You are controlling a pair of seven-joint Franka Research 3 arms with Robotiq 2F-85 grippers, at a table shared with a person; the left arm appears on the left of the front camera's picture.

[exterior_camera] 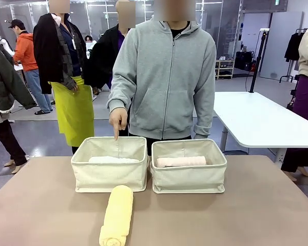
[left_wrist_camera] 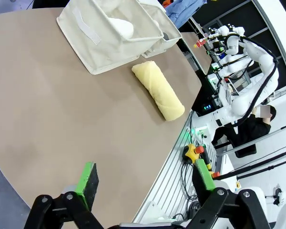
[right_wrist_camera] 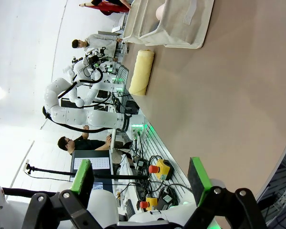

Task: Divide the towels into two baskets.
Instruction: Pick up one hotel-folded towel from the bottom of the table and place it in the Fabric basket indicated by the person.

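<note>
Counted two cream canvas baskets [exterior_camera: 109, 174] [exterior_camera: 189, 177] and three rolled terry towels: white [exterior_camera: 113, 160], pale pink [exterior_camera: 180, 162], pale yellow [exterior_camera: 116, 215].

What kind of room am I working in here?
Probably a robot lab or data-collection hall: other white arms at stations with monitors, emergency-stop buttons along the table edge, and several people standing about.

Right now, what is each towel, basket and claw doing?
Yellow towel: rolled, lying on the table.
White towel: inside left basket.
Pink towel: inside right basket.
Left claw: open, empty.
Right claw: open, empty.
Person's hand: pointing at left basket.
</note>
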